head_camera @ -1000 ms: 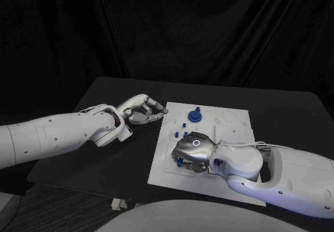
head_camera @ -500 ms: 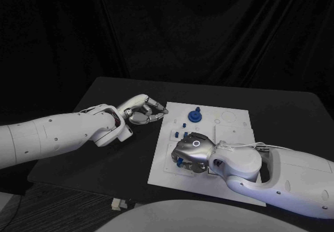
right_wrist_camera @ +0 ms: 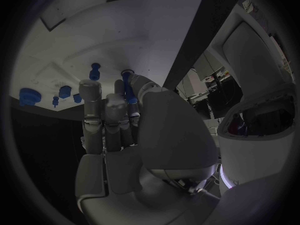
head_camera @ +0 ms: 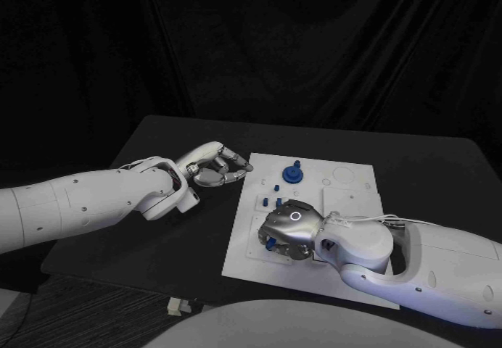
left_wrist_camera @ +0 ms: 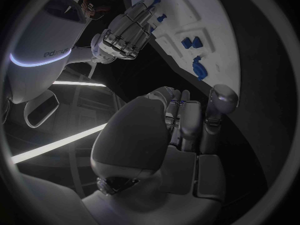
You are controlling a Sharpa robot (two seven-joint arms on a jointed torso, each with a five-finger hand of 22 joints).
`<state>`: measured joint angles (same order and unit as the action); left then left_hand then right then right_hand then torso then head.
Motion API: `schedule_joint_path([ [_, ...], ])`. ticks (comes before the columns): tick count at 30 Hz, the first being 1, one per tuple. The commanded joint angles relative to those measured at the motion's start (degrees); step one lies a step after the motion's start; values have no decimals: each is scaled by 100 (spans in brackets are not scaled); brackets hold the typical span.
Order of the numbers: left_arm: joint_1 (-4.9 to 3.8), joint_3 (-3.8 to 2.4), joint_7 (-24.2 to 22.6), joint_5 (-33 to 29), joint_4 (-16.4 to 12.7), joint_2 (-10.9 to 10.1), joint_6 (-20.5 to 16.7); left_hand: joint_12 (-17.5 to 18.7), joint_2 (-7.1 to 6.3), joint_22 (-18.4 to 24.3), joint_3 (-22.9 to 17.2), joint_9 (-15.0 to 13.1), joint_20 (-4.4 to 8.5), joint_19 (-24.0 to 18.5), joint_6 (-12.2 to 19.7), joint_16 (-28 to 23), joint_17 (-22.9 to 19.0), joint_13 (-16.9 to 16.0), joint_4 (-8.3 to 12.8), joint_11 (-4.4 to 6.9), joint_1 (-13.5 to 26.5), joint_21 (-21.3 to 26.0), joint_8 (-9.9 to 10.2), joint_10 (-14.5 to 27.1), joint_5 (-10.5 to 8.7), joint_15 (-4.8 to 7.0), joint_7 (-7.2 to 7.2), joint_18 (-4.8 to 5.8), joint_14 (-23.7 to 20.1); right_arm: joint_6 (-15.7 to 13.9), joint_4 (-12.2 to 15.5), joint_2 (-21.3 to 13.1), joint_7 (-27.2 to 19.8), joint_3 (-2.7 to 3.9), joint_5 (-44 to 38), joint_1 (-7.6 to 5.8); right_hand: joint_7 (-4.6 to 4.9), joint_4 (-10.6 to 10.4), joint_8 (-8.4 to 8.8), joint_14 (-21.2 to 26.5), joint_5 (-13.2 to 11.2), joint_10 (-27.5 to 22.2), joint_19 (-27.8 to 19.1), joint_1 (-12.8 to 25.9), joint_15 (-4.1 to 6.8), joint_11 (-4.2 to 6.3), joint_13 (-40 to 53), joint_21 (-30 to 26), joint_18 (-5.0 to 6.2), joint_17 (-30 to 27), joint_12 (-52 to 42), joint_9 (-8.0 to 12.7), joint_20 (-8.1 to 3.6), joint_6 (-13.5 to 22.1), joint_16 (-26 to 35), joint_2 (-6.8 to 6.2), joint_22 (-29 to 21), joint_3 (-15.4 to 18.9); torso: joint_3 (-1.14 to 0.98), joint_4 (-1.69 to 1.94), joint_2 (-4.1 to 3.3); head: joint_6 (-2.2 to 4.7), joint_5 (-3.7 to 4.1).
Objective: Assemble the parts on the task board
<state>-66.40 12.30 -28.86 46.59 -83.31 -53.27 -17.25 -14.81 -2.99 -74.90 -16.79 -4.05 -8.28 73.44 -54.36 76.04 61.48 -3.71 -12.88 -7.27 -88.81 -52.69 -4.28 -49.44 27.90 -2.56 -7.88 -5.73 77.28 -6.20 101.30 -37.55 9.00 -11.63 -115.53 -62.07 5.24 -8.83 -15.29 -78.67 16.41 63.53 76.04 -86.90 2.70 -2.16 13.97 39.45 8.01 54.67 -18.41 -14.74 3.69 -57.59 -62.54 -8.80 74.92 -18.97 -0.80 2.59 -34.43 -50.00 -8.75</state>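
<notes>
While the right hand sits low over the near-left part of the task board, its fingers curl down onto the plate w/ a small blue part caught between them; the right wrist view shows a slim blue peg pinched at the fingertips, so that hand is gripping a part. Can't tell whether the peg's tip is already touching the board or just above it.

The left hand hangs off the board's far-left corner, above the black surface, just beside the plate's edge. Its fingers are curled in toward the palm and the left wrist view shows nothing between them, so closed on nothing.

The board itself is the white plate in the middle of the surface, lying slightly skewed. Near its far edge stands a bigger blue round part w/ a short post sticking up. A few smaller blue pieces lie between that round part and the right hand, approx. along the board's left side. In the right wrist view more blue bits show: a small peg upright on the board beyond the fingers, plus a chunkier blue piece further off near the board's edge. Faint round outlines mark the far-right part of the plate.
</notes>
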Motion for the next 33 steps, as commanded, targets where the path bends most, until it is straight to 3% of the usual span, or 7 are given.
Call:
schedule_joint_path([
  [1,9,-5,-38,-24,-8,14,64,35,63,-606,-35,4,-3,-24,22,-39,-5,5,-12,-18,4,27,19,13,40,-7,-24,-103,-32,173,1,-8,-6,-18,-51,34,-5,23,-9,45,-32,-26,-49,57,9,2,9,-30,-25,-11,-9,-5,-12,7,35,-6,494,2,0,-1,0,0,0],
  [10,9,-5,-25,-24,-5,21,82,33,67,-606,-37,4,-5,-25,20,-39,-6,4,-14,-19,6,25,19,8,40,-10,-26,-102,-34,219,17,-34,-4,-18,-50,35,-12,46,-98,57,-58,33,-63,85,17,19,49,-24,-25,-17,-61,-61,-19,-148,41,22,493,5,-1,0,0,0,4],
  [25,12,-5,-9,-24,7,47,121,32,69,-605,-38,3,-7,-29,18,-40,-10,3,-15,-20,7,28,18,5,40,-11,-28,-103,-37,298,56,-68,39,-18,-50,36,-6,43,-93,90,-67,10,-98,125,10,7,55,-102,-16,-74,-51,-72,-17,-142,91,14,475,13,-1,-4,2,0,21],
  [28,13,-5,-7,-24,10,55,130,32,69,-605,-38,3,-7,-29,18,-40,-10,3,-15,-20,7,28,18,5,40,-11,-28,-103,-37,352,49,-62,87,-18,-50,36,-7,42,-11,150,-82,-76,-163,159,-5,-9,53,-241,1,-153,-9,-51,-7,-4,167,5,447,0,-1,-1,0,0,24],
  [30,14,-5,-6,-24,9,56,133,32,71,-605,-41,3,-8,-30,18,-42,-14,3,-15,-20,7,27,18,4,41,-13,-29,-103,-40,369,40,-59,116,-18,-50,36,12,41,134,188,-97,-148,-205,188,-19,-30,58,-318,10,-192,16,7,4,238,205,-12,432,-22,0,-2,-1,0,22],
  [33,14,-5,-3,-24,9,52,134,32,71,-605,-41,3,-8,-30,18,-42,-14,3,-15,-20,7,27,18,4,41,-13,-29,-103,-40,380,29,-55,146,-18,-50,36,-78,42,288,248,-115,-240,-268,221,-41,-60,69,-456,28,-276,39,78,23,501,281,-40,404,-52,-1,-1,0,0,19],
])
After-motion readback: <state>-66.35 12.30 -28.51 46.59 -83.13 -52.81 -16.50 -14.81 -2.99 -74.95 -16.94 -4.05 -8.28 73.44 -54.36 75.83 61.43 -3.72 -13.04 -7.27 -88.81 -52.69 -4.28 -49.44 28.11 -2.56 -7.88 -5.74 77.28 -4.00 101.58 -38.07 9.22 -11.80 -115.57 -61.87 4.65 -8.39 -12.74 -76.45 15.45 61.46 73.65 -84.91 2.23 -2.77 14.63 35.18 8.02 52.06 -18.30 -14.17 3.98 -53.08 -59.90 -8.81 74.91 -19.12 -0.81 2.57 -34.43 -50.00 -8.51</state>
